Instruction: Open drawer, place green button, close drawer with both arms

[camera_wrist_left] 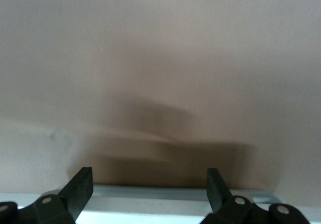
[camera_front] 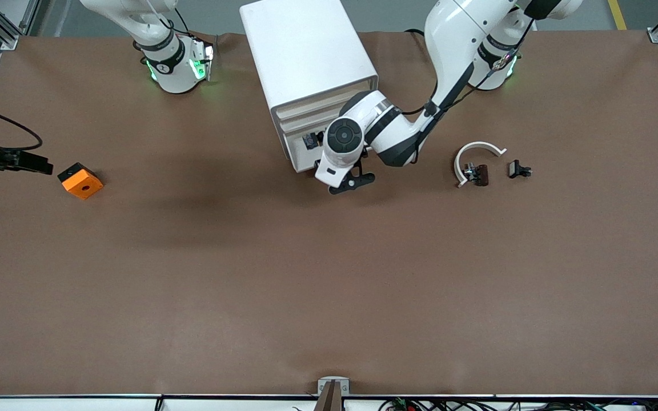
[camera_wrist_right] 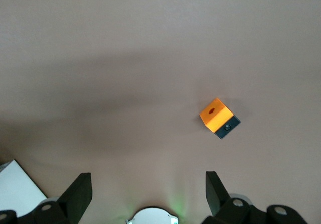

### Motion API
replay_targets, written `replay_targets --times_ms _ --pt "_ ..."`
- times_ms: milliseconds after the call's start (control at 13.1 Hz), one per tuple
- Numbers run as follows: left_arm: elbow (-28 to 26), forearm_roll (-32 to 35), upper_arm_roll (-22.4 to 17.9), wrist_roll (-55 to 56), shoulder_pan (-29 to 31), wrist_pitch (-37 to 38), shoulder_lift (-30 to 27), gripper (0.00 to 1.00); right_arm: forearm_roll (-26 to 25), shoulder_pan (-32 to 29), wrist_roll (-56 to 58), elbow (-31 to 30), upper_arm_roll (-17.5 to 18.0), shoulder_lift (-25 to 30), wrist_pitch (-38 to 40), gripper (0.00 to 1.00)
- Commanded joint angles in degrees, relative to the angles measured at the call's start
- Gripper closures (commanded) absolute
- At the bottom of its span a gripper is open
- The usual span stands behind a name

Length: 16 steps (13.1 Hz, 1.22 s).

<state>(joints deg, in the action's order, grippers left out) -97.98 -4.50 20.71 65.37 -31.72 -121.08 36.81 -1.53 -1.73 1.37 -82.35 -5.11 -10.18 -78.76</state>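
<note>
Standing wide open with nothing held between its fingers, the left gripper (camera_front: 353, 181) is seen low over the brown table (camera_front: 329, 285), just in front of the pulled-out drawer (camera_front: 301, 157) of the white cabinet (camera_front: 306, 51). In the left wrist view, the same gripper (camera_wrist_left: 150, 184) is shown with both black fingers (camera_wrist_left: 80, 186) spread apart above bare table and a blurred shadow.

The lowest drawer is drawn out from the cabinet's slatted front, and a small dark item, taken to be the button (camera_front: 310, 140), is seen lying inside it; its green cap cannot be made out, and part of the drawer is hidden by the left arm's wrist (camera_front: 345, 137). The left arm is bent down to the cabinet from its base at its own end of the table.

The right gripper (camera_front: 40, 165) is likewise held open and empty, over the table just beside the orange block (camera_front: 80, 180) toward the right arm's end. In the right wrist view, the gripper's (camera_wrist_right: 149, 186) parted fingers (camera_wrist_right: 77, 191) are seen clear of the block (camera_wrist_right: 216, 116), which is not touched.

A white curved ring (camera_front: 477, 154) and two small black clips (camera_front: 518, 169) are seen toward the left arm's end, well apart from the cabinet.
</note>
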Motion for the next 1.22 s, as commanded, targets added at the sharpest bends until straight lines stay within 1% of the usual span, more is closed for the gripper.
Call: replay_targets --times_ms 0,228,609,838,990,1142 --pt "1.82 -3.22 1.26 1.25 -0.09 3.38 1.07 0.0 0.21 -1.08 1.18 -1.41 1.15 1.83 0.72 0.0" --pt "1.83 -7.52 1.53 1.25 -0.09 3.57 1.42 0.0 0.12 -0.82 1.71 0.09 1.59 1.83 0.54 0.0" --pt "2.7 -13.33 2.23 1.25 -0.09 4.0 2.48 0.0 -0.5 0.14 2.06 0.26 1.77 1.83 0.54 0.0" --pt "2.79 -14.66 3.46 1.25 -0.09 5.23 3.27 0.0 -0.84 0.23 1.8 0.61 1.77 1.66 0.63 0.0" --pt "2.71 -14.66 3.64 1.25 -0.09 5.32 3.36 0.0 -1.37 -0.03 1.54 4.28 1.33 1.48 1.5 0.0" --pt "4.1 -14.48 3.46 1.16 0.08 6.29 3.27 0.0 -1.55 -0.38 1.53 5.8 1.15 1.48 2.65 0.0"
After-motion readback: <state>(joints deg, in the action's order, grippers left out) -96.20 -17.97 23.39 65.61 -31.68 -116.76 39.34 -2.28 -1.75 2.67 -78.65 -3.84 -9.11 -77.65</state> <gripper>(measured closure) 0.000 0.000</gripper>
